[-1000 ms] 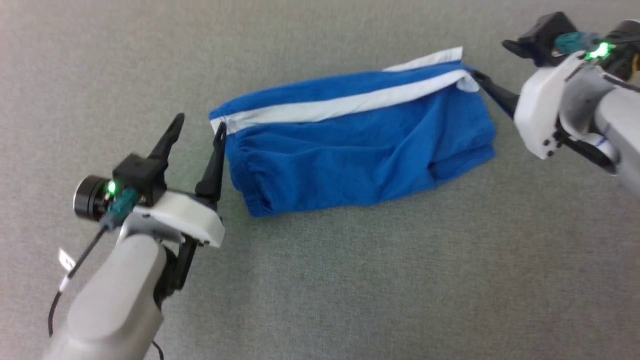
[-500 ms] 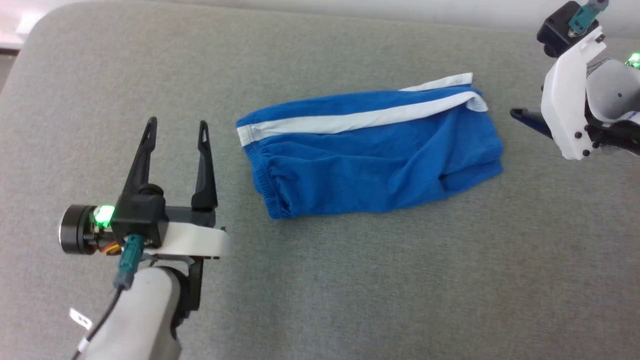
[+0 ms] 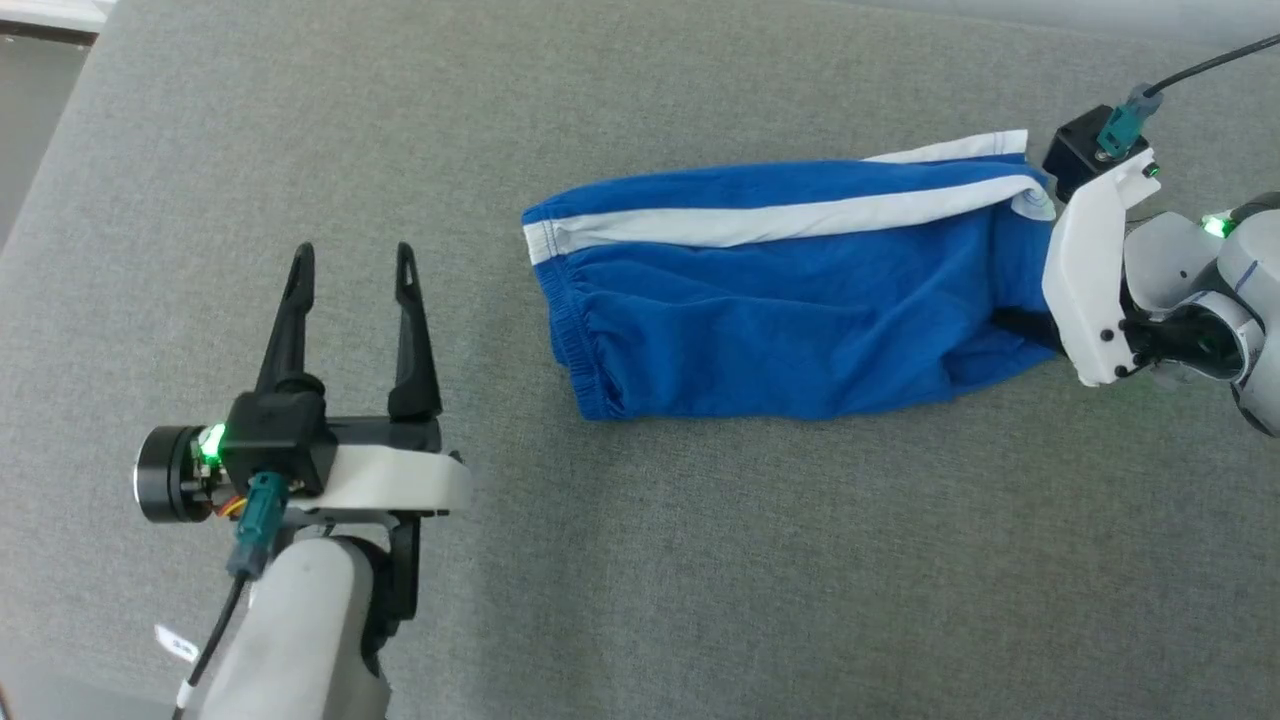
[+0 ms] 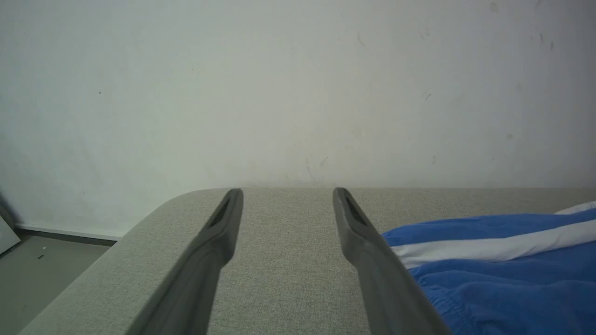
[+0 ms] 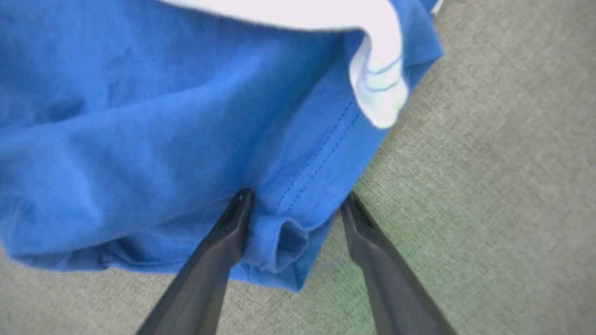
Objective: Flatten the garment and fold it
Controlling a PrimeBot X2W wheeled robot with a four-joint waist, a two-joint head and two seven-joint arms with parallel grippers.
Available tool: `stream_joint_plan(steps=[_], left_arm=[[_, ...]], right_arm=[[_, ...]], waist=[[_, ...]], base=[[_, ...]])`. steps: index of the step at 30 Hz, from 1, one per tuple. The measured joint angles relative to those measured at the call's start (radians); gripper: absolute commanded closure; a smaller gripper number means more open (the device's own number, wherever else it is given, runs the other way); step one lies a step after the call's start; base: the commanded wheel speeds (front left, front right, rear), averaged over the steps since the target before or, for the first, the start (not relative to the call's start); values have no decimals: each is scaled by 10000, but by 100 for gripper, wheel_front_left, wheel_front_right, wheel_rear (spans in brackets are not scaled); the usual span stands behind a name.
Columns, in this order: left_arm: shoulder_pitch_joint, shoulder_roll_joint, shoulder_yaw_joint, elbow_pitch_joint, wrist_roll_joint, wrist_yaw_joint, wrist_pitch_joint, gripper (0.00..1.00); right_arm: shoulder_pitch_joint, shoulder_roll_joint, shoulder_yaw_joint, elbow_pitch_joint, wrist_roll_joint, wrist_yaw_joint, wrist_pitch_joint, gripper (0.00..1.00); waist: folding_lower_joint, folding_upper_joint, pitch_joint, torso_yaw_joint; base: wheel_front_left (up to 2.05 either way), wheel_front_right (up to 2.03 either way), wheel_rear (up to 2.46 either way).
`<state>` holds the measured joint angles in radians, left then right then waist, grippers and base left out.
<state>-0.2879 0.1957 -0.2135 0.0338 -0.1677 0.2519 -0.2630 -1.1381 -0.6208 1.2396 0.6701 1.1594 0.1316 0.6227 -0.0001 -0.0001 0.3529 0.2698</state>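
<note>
Grey cushion (image 3: 700,560): right claw (image 5: 296,195) spread wide, straddling garment (image 3: 780,330) hem.

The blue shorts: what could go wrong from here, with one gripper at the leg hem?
1. The right gripper stands open around a bunched hem fold of the garment; closing may catch only some layers, so a pull could twist it.
2. The left gripper is open and apart from the waistband, so a pull might drag the whole garment instead of flattening it.

A grey fabric surface (image 3: 700,560) with a rounded corner meets a scuffed pale wall (image 4: 298,93).
</note>
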Motion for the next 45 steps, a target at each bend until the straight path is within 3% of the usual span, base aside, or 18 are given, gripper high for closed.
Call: stream_joint_plan(steps=[2, 3, 4, 7, 12, 16, 20, 23, 28, 33, 39, 45], left_arm=[[-2, -19, 196, 146, 27, -184, 0, 0], [-5, -19, 276, 201, 27, -299, 0, 0], [-12, -13, 339, 282, 27, -443, 0, 0], [-74, 65, 441, 606, 79, -890, 0, 0], [-789, 679, 359, 1546, 77, -1906, 105, 0], [-1605, 1214, 69, 2274, -207, -2986, 1379, 0], [-2344, 1509, -504, 2732, -832, -3624, 3254, 0], [-2871, 1576, -1058, 3058, -1847, -3749, 4725, 0], [-3811, 1971, -2819, 3185, -3777, -3758, 6826, 0], [-4534, 2598, -4383, 3490, -4943, -3758, 8284, 0], [-4980, 2861, -5687, 3820, -6119, -3758, 9139, 0], [-5279, 3058, -6884, 4119, -6590, -3760, 9411, 0]], right_arm=[[56, 33, -21, -8, -6, -2, -123, 5], [91, 44, -19, -6, -10, -4, -276, 95], [133, 54, -13, -19, -25, -4, -439, 100], [245, 127, 59, -113, -92, 2, -949, 100], [516, 42, 173, -491, -73, 0, -1852, 100], [628, -236, 228, -1032, -69, 0, -2424, 100], [784, -510, 263, -1473, -188, 0, -2667, 100], [846, -600, 299, -1699, -349, 0, -2746, 100], [910, -541, 316, -1758, -516, 0, -2892, 100], [909, -311, 339, -1745, -719, 0, -2989, 100], [886, -88, 360, -1705, -943, 0, -3018, 100], [782, 109, 378, -1643, -1141, 0, -3068, 100]], waist=[[1, 0, -19, -23], [0, 0, -38, -52], [0, 0, -68, -83], [2, 0, -213, -174], [2, 0, -612, -313], [2, 0, -1016, -422], [1, 0, -1358, -565], [0, 0, -1469, -734], [0, 1, -1409, -964], [1, 1, -1183, -1118], [2, 1, -893, -1352], [1, 1, -614, -1585]], base=[[0, 0, 0], [0, 0, 0], [0, 0, 0], [0, 0, 0], [0, 0, 0], [0, 0, 0], [0, 0, 0], [0, 0, 0], [0, 0, 0], [0, 0, 0], [0, 0, 0], [0, 0, 0]])
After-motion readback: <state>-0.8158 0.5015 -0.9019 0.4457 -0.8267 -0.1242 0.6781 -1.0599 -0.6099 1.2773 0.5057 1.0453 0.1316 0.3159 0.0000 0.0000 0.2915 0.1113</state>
